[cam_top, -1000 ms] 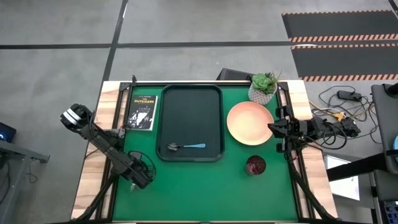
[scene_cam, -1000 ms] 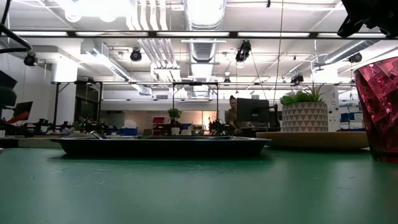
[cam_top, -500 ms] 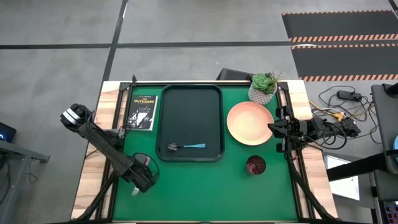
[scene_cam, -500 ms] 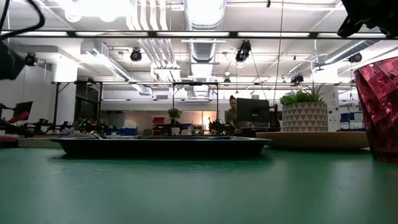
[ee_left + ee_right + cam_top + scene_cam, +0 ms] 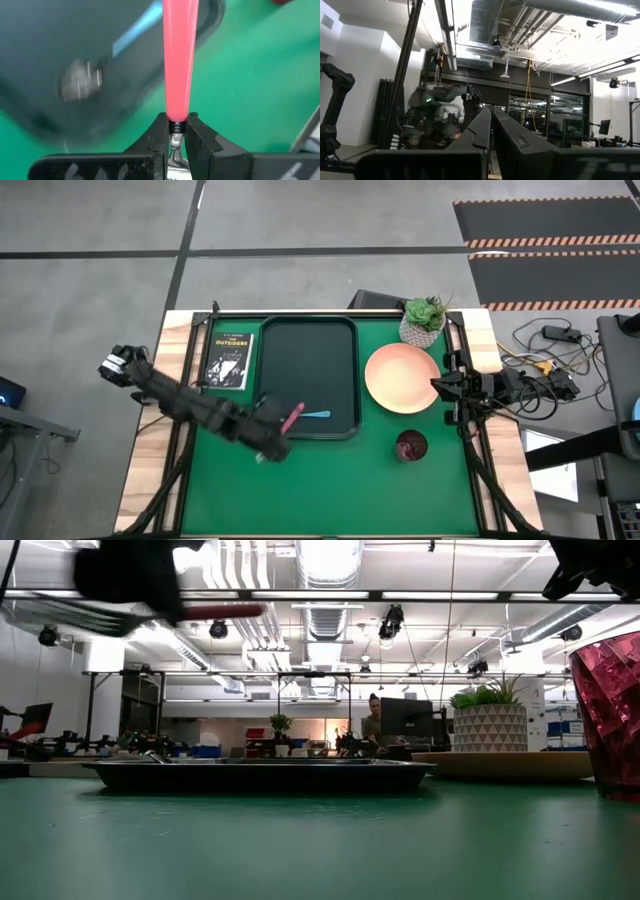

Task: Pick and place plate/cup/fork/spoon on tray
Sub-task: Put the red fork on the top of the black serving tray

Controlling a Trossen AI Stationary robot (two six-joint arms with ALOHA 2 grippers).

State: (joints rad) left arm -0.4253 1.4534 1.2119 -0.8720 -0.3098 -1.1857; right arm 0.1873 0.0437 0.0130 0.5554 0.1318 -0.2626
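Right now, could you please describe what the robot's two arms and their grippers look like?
Both arms are dark, nearly black, built of slim jointed segments. The left gripper has two tapering black fingers on a wide flat black bar. The right gripper has two long, dark, wedge-shaped fingers on a similar bar. Seen from above, a bundle of cables, some yellow, trails behind the right arm. No markings are legible.

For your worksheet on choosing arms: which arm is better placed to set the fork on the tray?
The left: its left gripper is shut on the fork at the tray near edge, while the right gripper waits beside the plate.
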